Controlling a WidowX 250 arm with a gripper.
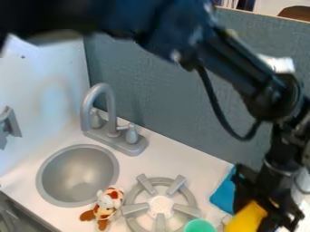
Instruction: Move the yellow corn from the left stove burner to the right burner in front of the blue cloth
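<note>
The black gripper (265,209) hangs low at the lower right, over the right part of the counter. A yellow object (246,218) stands tilted right at it, partly covered by its black parts; whether it is held I cannot tell. Just left of the gripper lies a blue cloth-like piece (224,195), partly hidden behind it. A green round cup or bowl (199,226) is at the bottom edge, left of the yellow object. Farther left, a brown, white and orange plush toy (108,205) lies between the sink and the burner.
The round grey sink basin (79,176) is at the left, with a grey faucet (115,129) behind it. A grey stove burner (160,206) occupies the front middle of the white counter (176,159). A grey-blue panel (163,90) rises along the back.
</note>
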